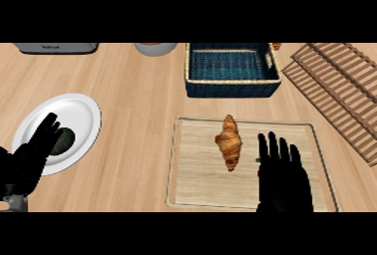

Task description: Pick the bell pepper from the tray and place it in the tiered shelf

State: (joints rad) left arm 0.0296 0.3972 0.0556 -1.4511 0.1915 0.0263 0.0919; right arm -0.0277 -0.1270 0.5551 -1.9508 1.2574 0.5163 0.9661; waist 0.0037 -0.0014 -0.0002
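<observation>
**Hovering over the tray, pepper nearly hidden**

Starting at the far left: left robot hand spread, fingers straight and pointing up, lying across the lower rim of a round white plate. Holding nothing; apparently parked there to stay clear of the work. Just beside its fingertips, on the plate, a small dark oval object, too dim to identify. Further back on the light wooden tabletop, a grey appliance and a pale round bowl, both cut by the upper edge and well apart from the action.

Moving to the centre: a dark blue woven basket just behind a pale wooden rectangular tray. On the tray, a golden-brown croissant lying lengthwise, untouched.

Right of the croissant: right robot hand flat over the tray, fingers straight and slightly fanned, not curled round anything. Peeking out at its thumb side, a tiny green sliver, probably the green bell pepper, otherwise covered by the palm. Placed so, seemingly, to come down on the pepper from above before closing; grasp judged not yet made.

At the far right: a slatted brown wooden tiered shelf, set at an angle, near the tray's right side, so only a short carry away.
</observation>
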